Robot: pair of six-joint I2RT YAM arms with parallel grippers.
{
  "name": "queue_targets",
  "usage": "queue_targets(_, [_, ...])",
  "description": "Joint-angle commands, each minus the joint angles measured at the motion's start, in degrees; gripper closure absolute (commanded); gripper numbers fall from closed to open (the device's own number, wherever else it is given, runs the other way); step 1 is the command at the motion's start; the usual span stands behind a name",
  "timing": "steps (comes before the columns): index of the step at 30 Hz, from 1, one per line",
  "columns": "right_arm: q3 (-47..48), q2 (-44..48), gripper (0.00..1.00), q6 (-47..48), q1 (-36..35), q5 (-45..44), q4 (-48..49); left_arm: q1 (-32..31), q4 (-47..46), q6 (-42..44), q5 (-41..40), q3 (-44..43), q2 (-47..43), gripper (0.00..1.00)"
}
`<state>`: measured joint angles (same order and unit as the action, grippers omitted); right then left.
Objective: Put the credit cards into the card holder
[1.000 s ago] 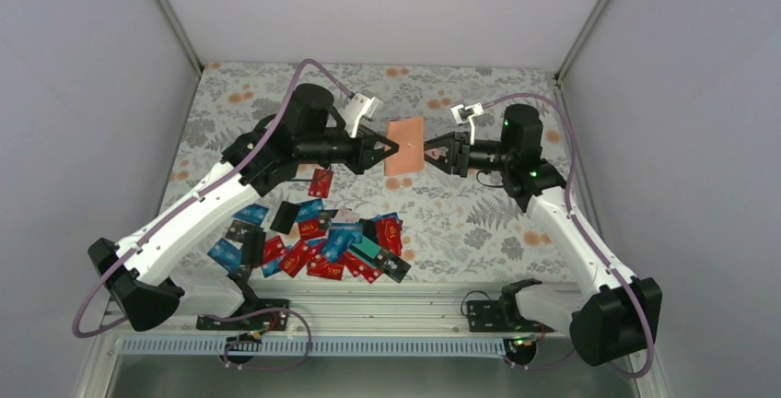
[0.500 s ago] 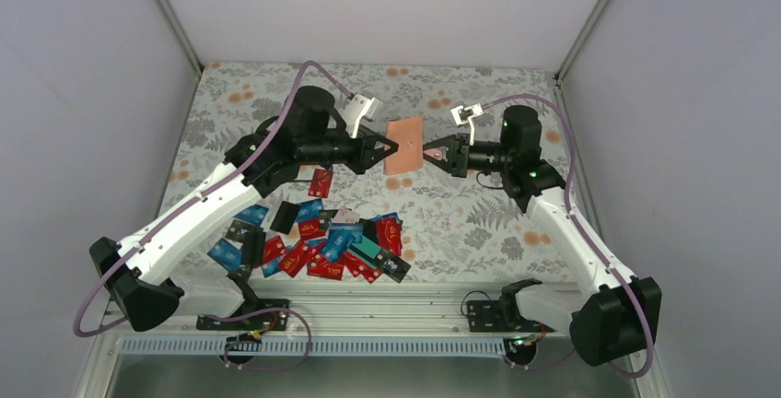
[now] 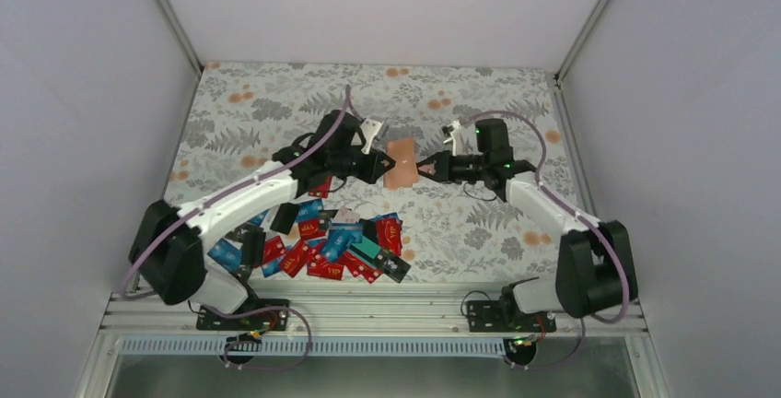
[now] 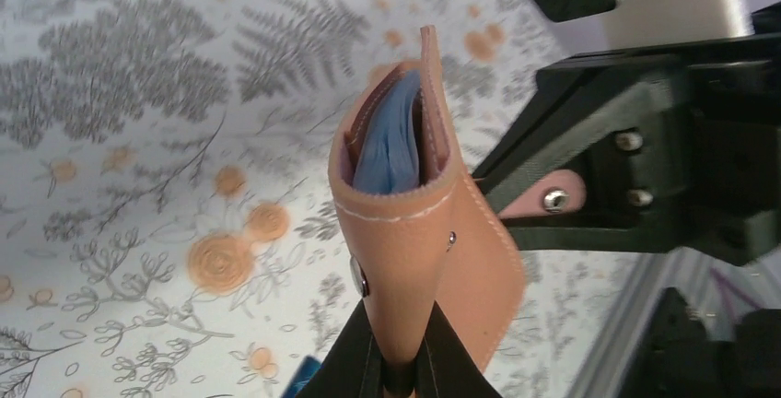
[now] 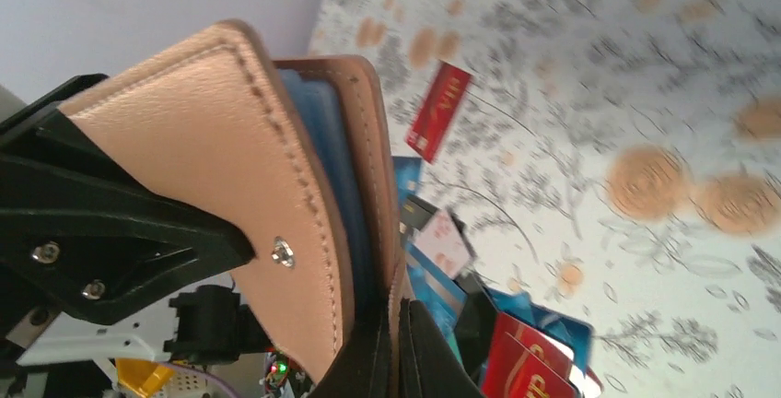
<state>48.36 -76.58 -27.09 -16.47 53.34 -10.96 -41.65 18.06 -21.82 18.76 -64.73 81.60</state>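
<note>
Credit cards [image 3: 322, 246] are heaped on the table [image 3: 479, 223], near-left: mostly red, some blue and black. One red card [image 3: 321, 183] is set apart just behind the heap. Left claw [image 3: 386, 166] is clamped tight on the left edge of the card holder [image 3: 402, 160]. The holder is held off the table between both arms, flaps slightly parted, blue-grey lining exposed. Right claw [image 3: 423, 169] is pinched on its right edge.

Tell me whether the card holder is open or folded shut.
Partly open. The card holder, pinched between the left gripper and right gripper, gapes along one edge, showing blue lining between its tan flaps.
</note>
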Motion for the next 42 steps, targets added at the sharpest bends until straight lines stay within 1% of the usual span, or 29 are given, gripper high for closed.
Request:
queue_targets(1, [-0.26, -5.07, 0.96, -2.57, -0.95, -1.37, 4.40, 1.13, -5.37, 1.43, -0.04, 3.26, 7.08, 0.93])
queue_targets(4, [0.79, -9.35, 0.96, -2.16, -1.47, -2.91, 4.85, 2.34, -7.67, 1.79, 0.40, 3.33, 12.05, 0.92])
queue_targets(8, [1.75, -14.00, 0.96, -1.87, -1.73, -4.13, 4.80, 3.65, -10.00, 1.12, 0.80, 3.00, 18.21, 0.89])
queue_targets(11, [1.96, -16.69, 0.96, -1.82, -1.89, -4.59, 5.05, 3.85, -10.94, 0.59, -1.03, 3.55, 20.62, 0.86])
queue_targets(14, [2.12, -18.30, 0.96, -1.54, -2.01, -5.52, 4.79, 3.83, -11.56, 0.00, -4.16, 4.86, 21.26, 0.79])
queue_targets(19, [2.58, -23.06, 0.96, -0.93, -2.12, -6.67, 4.27, 3.85, -11.13, -0.41, -9.05, 6.25, 20.68, 0.63])
queue_targets(22, [2.83, -24.92, 0.96, -0.68, -2.00, -6.64, 4.20, 3.84, -10.09, -0.28, -12.04, 6.49, 19.42, 0.49])
queue_targets(27, [3.21, -26.08, 0.96, -0.36, -2.00, -6.58, 3.66, 3.86, -7.61, 0.09, -16.29, 7.05, 15.90, 0.30])
queue_targets(28, [3.32, -25.97, 0.96, -0.27, -2.05, -6.58, 3.48, 3.77, -6.88, 0.16, -17.09, 7.14, 15.04, 0.26])
queue_targets(31, [3.45, -25.24, 0.96, -0.18, -2.04, -6.52, 2.91, 3.41, -4.55, 0.20, -19.95, 7.61, 11.29, 0.06])
queue_targets(32, [3.48, -25.02, 0.96, -0.23, -2.03, -6.50, 2.76, 3.08, -3.70, 0.27, -20.88, 7.70, 10.14, 0.03])
queue_targets(33, [3.49, -24.72, 0.96, -0.31, -2.07, -6.45, 2.60, 2.62, -2.90, 0.35, -22.02, 7.66, 9.14, 0.01])
queue_targets(37, [3.82, -24.15, 0.96, -0.46, -2.07, -6.17, 2.07, -0.07, -0.31, 0.47, -25.18, 7.05, 6.76, 0.00])
queue_targets(42, [4.71, -24.18, 0.96, -0.92, -2.13, -5.52, 1.73, -3.91, -0.28, 0.14, -25.93, 5.48, 8.06, 0.02])
